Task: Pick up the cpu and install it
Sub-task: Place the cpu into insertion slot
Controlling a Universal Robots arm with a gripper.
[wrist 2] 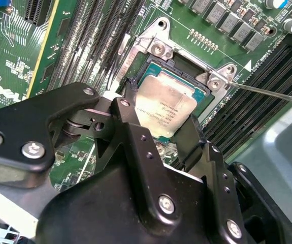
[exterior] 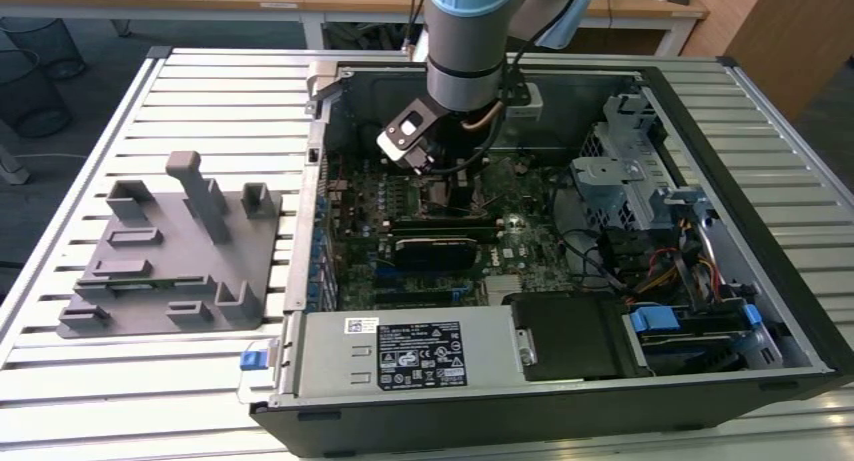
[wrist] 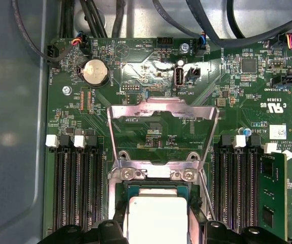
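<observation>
Step in hand, as I read it: install, placement stage. Pick-up looks done, since the grey plastic holder tray (exterior: 160, 261) sits well apart on the slatted metal worktop (exterior: 147, 401) and the arm is down inside the open black computer case (exterior: 534, 416).

Where the cpu is: the small flat square cpu with a silvery-white metal top (wrist 2: 167, 104) lies within the black-framed square socket (wrist 2: 189, 65) on the green motherboard (wrist: 237, 91). You see its thin green rim along the socket edge in the second wrist view. You cannot tell whether it is fully seated or a hair above the contacts.

The black two-finger gripper (wrist 2: 158, 118) straddles it. The jaws stand closed on two opposite edges of the cpu, one each side, in both wrist views.

The silvery metal load plate (wrist: 163, 127) is swung open and clear of the socket. The thin wire lever (wrist 2: 267, 92) sticks out beside it.

What the next move calls for, my judgement: the chip must be flat and square in the frame, with no sideways drag. Let go gently, or the chip could tilt or skid on the contacts. The plate is not yet closed.
</observation>
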